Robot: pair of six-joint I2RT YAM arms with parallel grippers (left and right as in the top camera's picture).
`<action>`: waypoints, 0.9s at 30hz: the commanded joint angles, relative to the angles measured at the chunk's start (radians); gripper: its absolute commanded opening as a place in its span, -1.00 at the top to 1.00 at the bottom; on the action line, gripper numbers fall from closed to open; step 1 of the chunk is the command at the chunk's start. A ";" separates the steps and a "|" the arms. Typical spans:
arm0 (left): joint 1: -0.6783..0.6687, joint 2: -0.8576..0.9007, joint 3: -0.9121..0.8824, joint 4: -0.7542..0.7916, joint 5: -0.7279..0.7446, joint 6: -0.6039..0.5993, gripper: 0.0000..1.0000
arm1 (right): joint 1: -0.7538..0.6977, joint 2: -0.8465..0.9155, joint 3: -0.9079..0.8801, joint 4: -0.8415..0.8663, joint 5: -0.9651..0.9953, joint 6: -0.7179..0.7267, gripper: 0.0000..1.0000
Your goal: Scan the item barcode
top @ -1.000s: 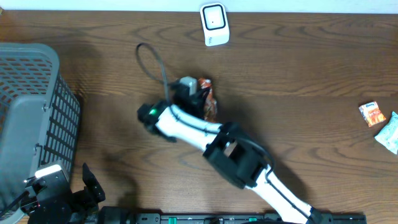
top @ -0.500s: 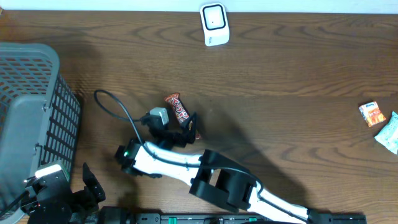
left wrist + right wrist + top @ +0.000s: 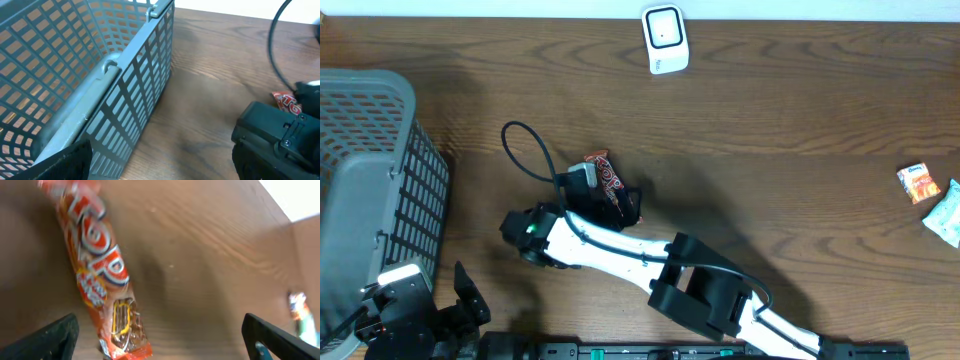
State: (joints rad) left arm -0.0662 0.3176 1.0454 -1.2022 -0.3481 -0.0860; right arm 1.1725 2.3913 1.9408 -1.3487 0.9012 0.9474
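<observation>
The item, an orange-red candy bar [image 3: 604, 176], lies flat on the wooden table, well short of the white barcode scanner [image 3: 664, 39] at the far edge. My right gripper [image 3: 620, 206] hovers over the bar's near end, open. In the right wrist view the bar [image 3: 98, 291] lies loose on the wood beside the left fingertip [image 3: 56, 336], and the right gripper [image 3: 165, 342] grips nothing. My left gripper [image 3: 470, 300] waits open at the near left corner; in its own view the left gripper [image 3: 160, 167] is empty and a red tip of the bar [image 3: 286, 101] shows.
A grey mesh basket [image 3: 370, 180] stands at the left edge, close beside the left gripper, its wall [image 3: 125, 100] filling the left half of that wrist view. Two small snack packets [image 3: 918, 183] [image 3: 948, 215] lie at the far right. The right arm's cable [image 3: 525, 150] loops over the table.
The right gripper has opened and let go of the candy bar. The arm swung left and nearer with it; the bar now lies on the table, farther from the scanner.
</observation>
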 commanded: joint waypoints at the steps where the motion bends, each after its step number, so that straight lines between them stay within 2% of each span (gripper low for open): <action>1: 0.004 -0.006 -0.002 -0.009 0.000 -0.006 -0.80 | 0.002 0.006 -0.045 -0.002 -0.086 -0.212 -0.96; 4: 0.004 -0.006 -0.002 -0.019 0.001 -0.006 -0.80 | -0.002 0.006 -0.103 0.011 -0.162 -0.239 -0.72; 6: 0.004 -0.006 -0.002 -0.019 0.001 -0.006 -0.80 | -0.002 0.006 -0.144 0.017 -0.188 -0.240 -0.64; 13: 0.004 -0.006 -0.002 -0.020 0.001 -0.006 -0.80 | -0.002 0.006 -0.249 0.113 -0.205 -0.403 -0.60; 21: 0.004 -0.006 -0.002 -0.021 0.001 -0.006 -0.80 | 0.005 0.006 -0.266 0.261 -0.351 -0.694 -0.59; 24: 0.004 -0.006 -0.002 -0.021 0.001 -0.006 -0.80 | -0.007 0.007 -0.267 0.287 -0.385 -0.706 -0.56; 27: 0.004 -0.006 -0.002 -0.021 0.001 -0.006 -0.80 | -0.029 0.017 -0.267 0.301 -0.447 -0.706 -0.40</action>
State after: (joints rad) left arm -0.0662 0.3176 1.0454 -1.2232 -0.3454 -0.0860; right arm 1.1633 2.3276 1.7107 -1.0821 0.7631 0.2771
